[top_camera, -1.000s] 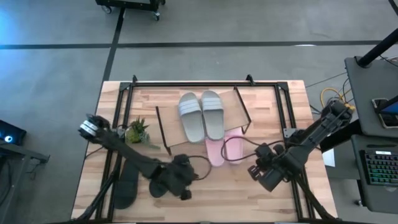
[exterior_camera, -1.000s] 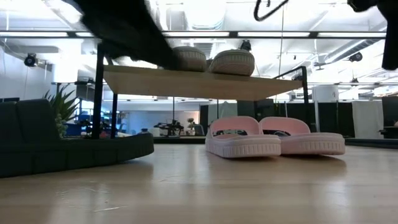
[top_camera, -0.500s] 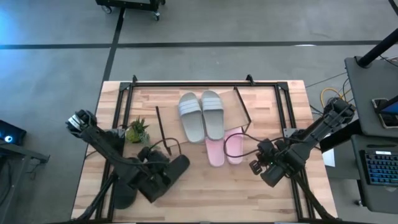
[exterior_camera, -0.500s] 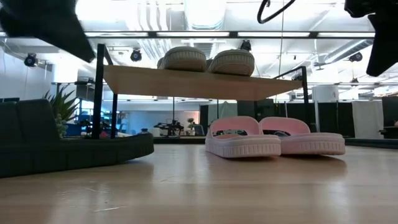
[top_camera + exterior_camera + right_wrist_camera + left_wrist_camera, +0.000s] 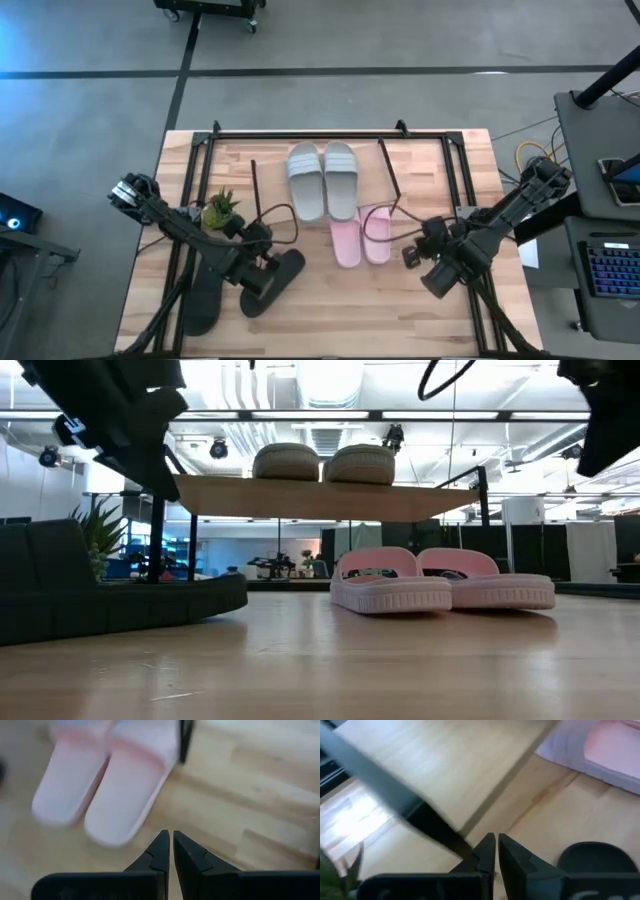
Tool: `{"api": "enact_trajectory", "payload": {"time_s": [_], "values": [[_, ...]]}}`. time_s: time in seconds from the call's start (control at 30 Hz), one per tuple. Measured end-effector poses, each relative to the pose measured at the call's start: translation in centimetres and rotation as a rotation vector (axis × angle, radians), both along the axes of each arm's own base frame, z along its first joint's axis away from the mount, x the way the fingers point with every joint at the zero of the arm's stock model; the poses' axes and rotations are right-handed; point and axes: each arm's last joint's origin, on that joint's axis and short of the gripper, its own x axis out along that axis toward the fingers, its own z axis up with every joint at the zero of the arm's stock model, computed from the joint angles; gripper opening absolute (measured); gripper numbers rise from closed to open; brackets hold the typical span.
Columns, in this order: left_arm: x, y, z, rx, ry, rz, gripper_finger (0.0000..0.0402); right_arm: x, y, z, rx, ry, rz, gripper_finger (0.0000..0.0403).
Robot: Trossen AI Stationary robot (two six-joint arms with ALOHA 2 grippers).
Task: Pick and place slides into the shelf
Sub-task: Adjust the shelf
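Note:
The shelf [image 5: 390, 180] stands at the table's far middle. Two pale grey-green slides [image 5: 323, 182] lie side by side on its wooden top board [image 5: 320, 497]. Two pink slides [image 5: 361, 238] lie on the table under the board's near right part. Two black slides lie near left: one [image 5: 276, 284] just near of the shelf, one [image 5: 200, 300] further left. My left gripper [image 5: 264, 252] is shut, its tips at the shelf's near left leg [image 5: 437, 831]. My right gripper [image 5: 411, 252] is shut and empty, right of the pink slides [image 5: 100, 785], pointing at them. My left gripper's shut fingertips [image 5: 485, 851] stand right at the upper end of the shelf's near left leg, coming from the near left side. I cannot tell whether they touch it.
A small green potted plant [image 5: 220, 212] stands left of the shelf, close to my left arm. A larger black frame [image 5: 300, 135] runs around the table. Bare wood lies near the table's front edge, between the black slide and my right gripper.
My left gripper has swung from over the right black slide toward the table's left, then toward the far edge, up to the shelf's near left leg. The shelf, with the grey-green slides on it, has shifted a little toward the far edge. My right gripper has drifted slightly toward the far edge.

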Motion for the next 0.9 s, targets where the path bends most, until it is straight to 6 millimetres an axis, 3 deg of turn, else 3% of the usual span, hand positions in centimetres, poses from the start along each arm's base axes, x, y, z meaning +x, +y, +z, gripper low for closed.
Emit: {"api": "enact_trajectory", "payload": {"time_s": [0.13,0.27,0.47,0.57,0.7,0.9], "values": [[0.0,-0.7,1.3,-0.067,-0.027,-0.039,0.0008,-0.6,-2.2,0.9,-0.07,-0.053,-0.192,0.0018],[-1.7,-2.1,3.1,-0.128,-0.086,-0.05,0.0008,-0.3,-5.1,1.6,-0.101,-0.059,-0.237,0.0018],[-5.5,-1.7,3.5,-0.156,-0.157,0.19,0.0008,-1.2,-9.9,3.6,-0.147,-0.073,-0.301,0.0018],[-6.3,-1.0,3.1,-0.155,-0.19,0.263,0.0008,-2.0,-11.8,4.1,-0.121,-0.101,-0.294,0.0018],[-6.8,0.3,2.4,-0.146,-0.249,0.326,0.0008,-1.7,-13.5,3.9,-0.028,-0.191,-0.216,0.0018],[-7.2,1.9,2.3,-0.12,-0.287,0.355,0.0008,-0.1,-15.0,1.4,0.046,-0.219,-0.181,0.0018]]}}
